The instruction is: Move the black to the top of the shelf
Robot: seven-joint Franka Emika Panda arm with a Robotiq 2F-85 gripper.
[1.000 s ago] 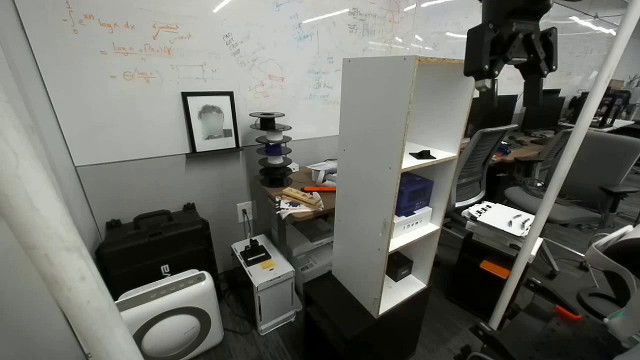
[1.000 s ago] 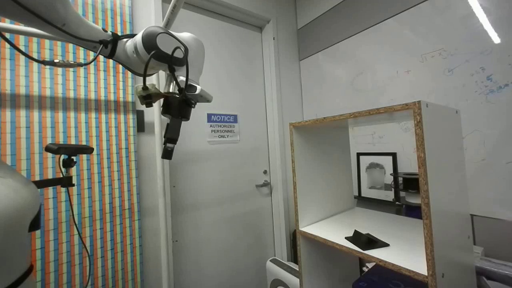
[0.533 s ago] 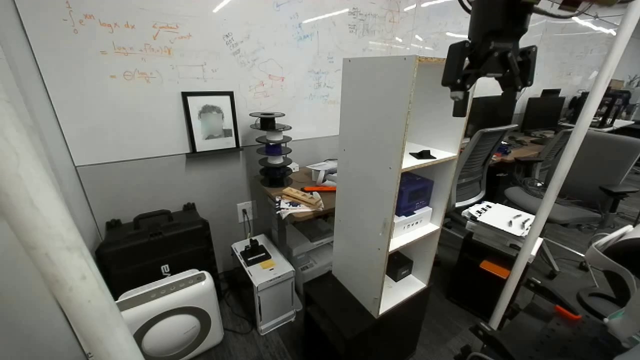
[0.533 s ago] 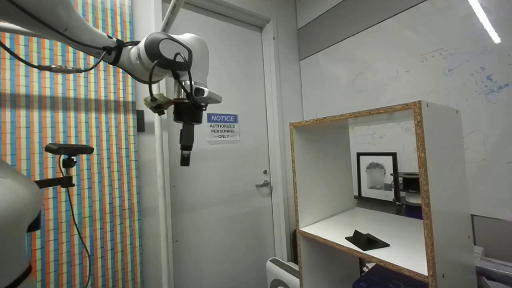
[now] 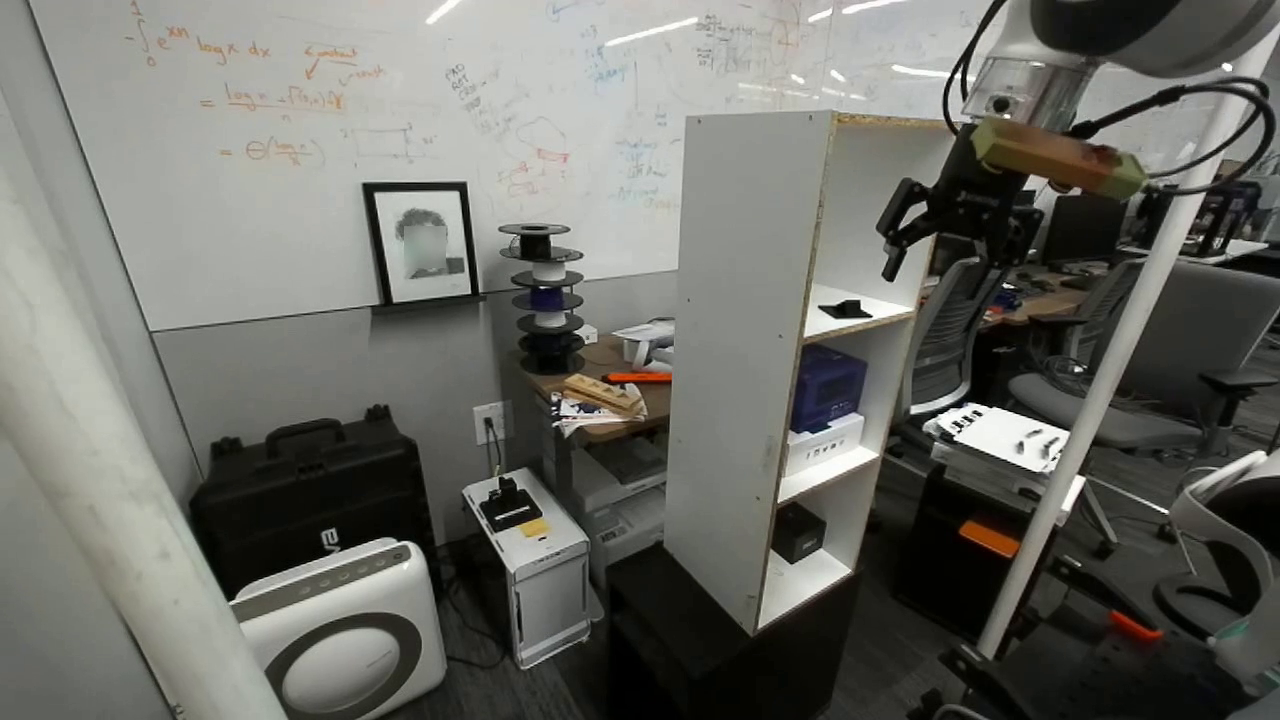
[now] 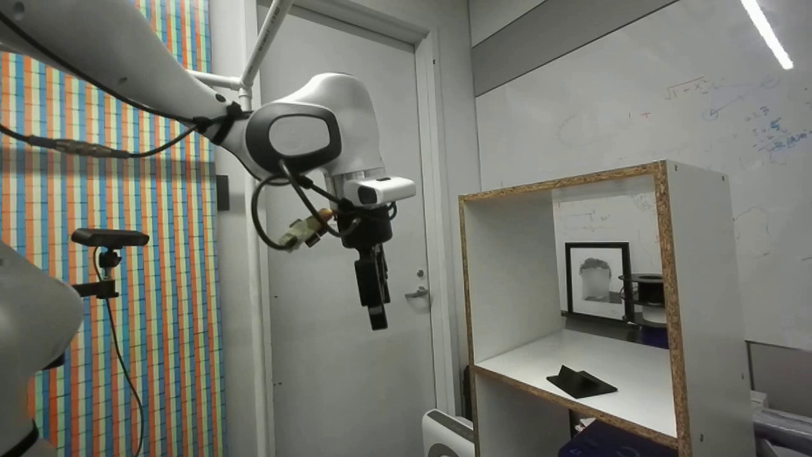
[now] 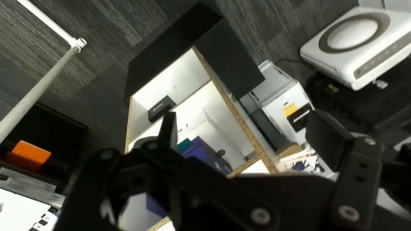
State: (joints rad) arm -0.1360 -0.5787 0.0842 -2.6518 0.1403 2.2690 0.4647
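The black piece, a flat plate with an upright fin, lies on the floor of the shelf's top open compartment, in both exterior views (image 5: 845,309) (image 6: 580,382). The white shelf (image 5: 745,360) (image 6: 710,285) stands upright; the wrist view shows its chipboard edges (image 7: 236,110). My gripper (image 5: 945,258) (image 6: 379,317) points down in front of the shelf's open side, apart from it, with its tips lower than the shelf top and higher than the black piece. In the wrist view its fingers (image 7: 246,133) are wide apart with nothing between them. The black piece is hidden there.
A purple box (image 5: 828,388) on a white box fills part of the middle compartment. A black box (image 5: 798,532) sits in the bottom one. A white pole (image 5: 1120,330) stands near the arm. Chairs and a desk are behind. A door (image 6: 349,355) is behind the arm.
My arm has moved down and toward the shelf, and the gripper has turned about its axis. It stays empty. The black piece has not moved.
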